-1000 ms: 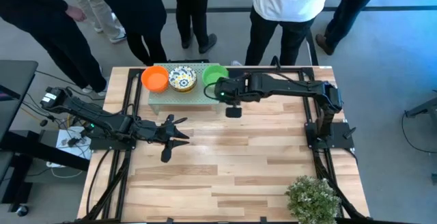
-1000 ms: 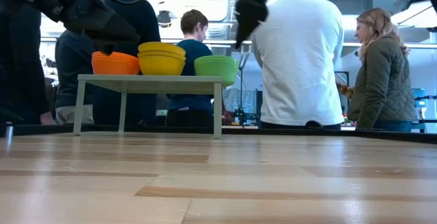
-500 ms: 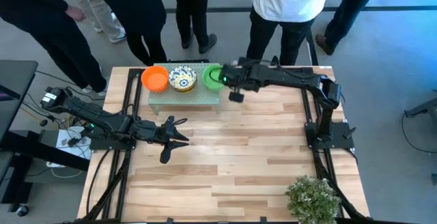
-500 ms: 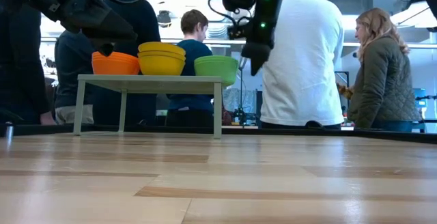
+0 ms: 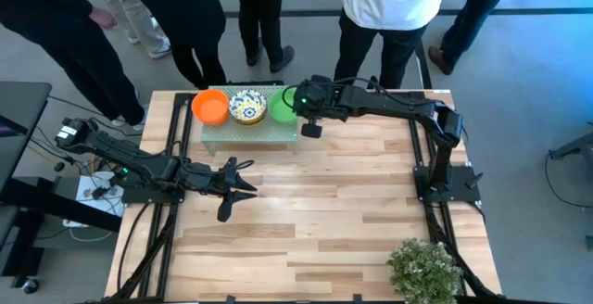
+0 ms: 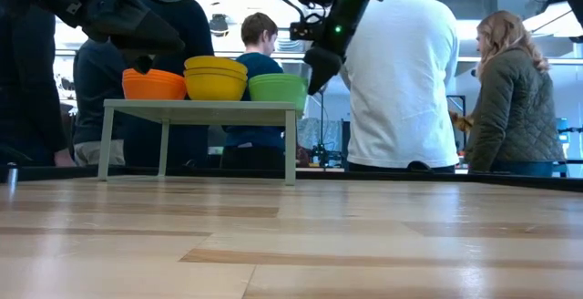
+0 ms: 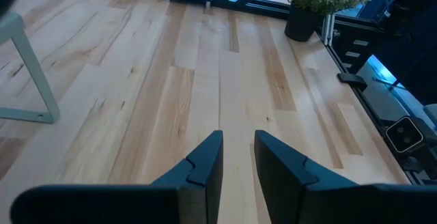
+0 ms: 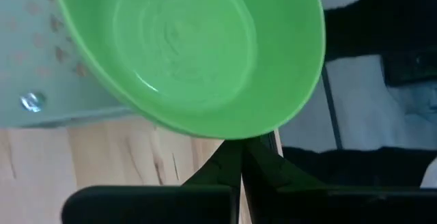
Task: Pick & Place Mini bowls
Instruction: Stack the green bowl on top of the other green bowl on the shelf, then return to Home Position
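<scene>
Green mini bowl (image 8: 191, 53) is sitting at the stand's (image 5: 250, 128) end, beside two other stacks; right gripper (image 5: 307, 119), fingers pressed together, is nosing under its rim (spreading them first seems wise). Left gripper (image 7: 235, 166) is hanging slightly parted over the surface (image 5: 352, 211).

The middle and near part of the table (image 5: 315, 202) lies bare, so a hand could sweep across it freely. At the far edge a small raised shelf (image 5: 250, 130) takes up room, with an orange bowl (image 5: 210, 107), a patterned bowl (image 5: 247, 106) and a green bowl (image 5: 283, 105) packed side by side on top. The right gripper (image 5: 310, 123) hangs just beside the green bowl. A potted plant (image 5: 424, 269) blocks the near right corner. The left gripper (image 5: 232, 188) reaches in from the left edge.
</scene>
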`<action>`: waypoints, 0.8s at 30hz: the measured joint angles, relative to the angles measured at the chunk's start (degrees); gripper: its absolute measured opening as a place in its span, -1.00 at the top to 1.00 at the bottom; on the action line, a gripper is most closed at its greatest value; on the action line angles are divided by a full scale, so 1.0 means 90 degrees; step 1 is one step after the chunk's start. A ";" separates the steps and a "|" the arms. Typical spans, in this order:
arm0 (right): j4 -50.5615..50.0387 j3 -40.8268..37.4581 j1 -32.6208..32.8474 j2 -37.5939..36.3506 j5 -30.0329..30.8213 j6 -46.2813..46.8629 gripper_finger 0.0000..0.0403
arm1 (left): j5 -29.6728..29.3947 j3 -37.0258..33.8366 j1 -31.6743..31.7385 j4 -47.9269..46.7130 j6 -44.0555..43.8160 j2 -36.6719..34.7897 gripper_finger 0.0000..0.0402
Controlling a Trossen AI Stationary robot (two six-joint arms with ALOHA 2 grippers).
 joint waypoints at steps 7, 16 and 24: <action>0.0080 0.0000 -0.0007 0.0000 0.0007 -0.0142 1.00 | -0.0001 0.0000 0.0000 0.0002 0.0002 0.0000 0.57; -0.0557 -0.0005 0.0304 -0.0669 0.0256 0.0335 1.00 | 0.0000 0.0000 0.0000 0.0002 0.0094 0.0000 0.57; -0.0876 0.0000 0.1183 -0.2079 0.0343 0.0857 1.00 | -0.0002 -0.0005 0.0000 -0.0030 0.0307 -0.0285 0.57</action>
